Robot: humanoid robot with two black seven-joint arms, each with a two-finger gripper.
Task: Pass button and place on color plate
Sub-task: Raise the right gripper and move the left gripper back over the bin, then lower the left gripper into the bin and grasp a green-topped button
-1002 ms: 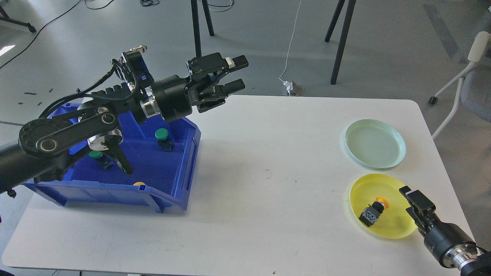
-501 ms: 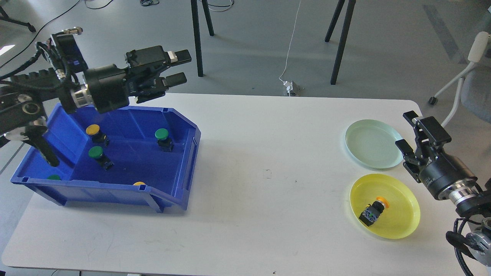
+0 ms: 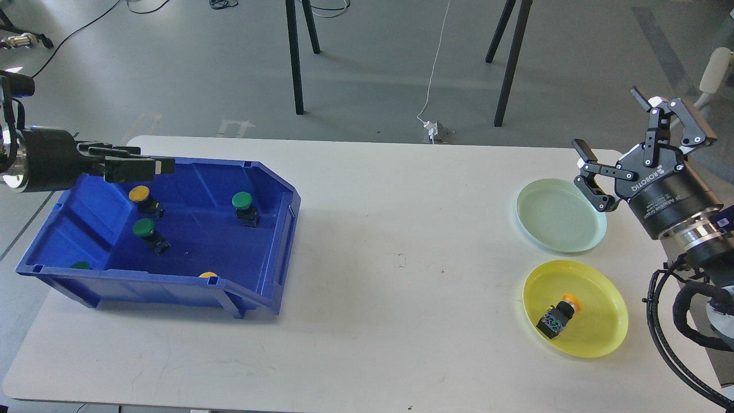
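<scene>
Blue bin (image 3: 269, 229) walls cut off two buttons at the near rim, a green one (image 3: 81, 265) and a yellow one (image 3: 208, 275), showing only their caps. My left claw (image 3: 146, 166) is seen side-on above the bin's far rim, so whether its fingers part I cannot tell; three whole buttons lie just below it. My right claw (image 3: 610, 152) hangs spread and empty beside the pale green plate (image 3: 561, 215). Below it, an orange-capped button (image 3: 557, 317) lies tipped in the yellow plate (image 3: 596, 338). Bare tabletop (image 3: 401, 264) stretches between both claws.

You see a white table (image 3: 367, 229), grey floor beyond its far edge, black stand legs (image 3: 295, 57), white cable (image 3: 436, 63), chair (image 3: 708, 86) past the far right corner.
</scene>
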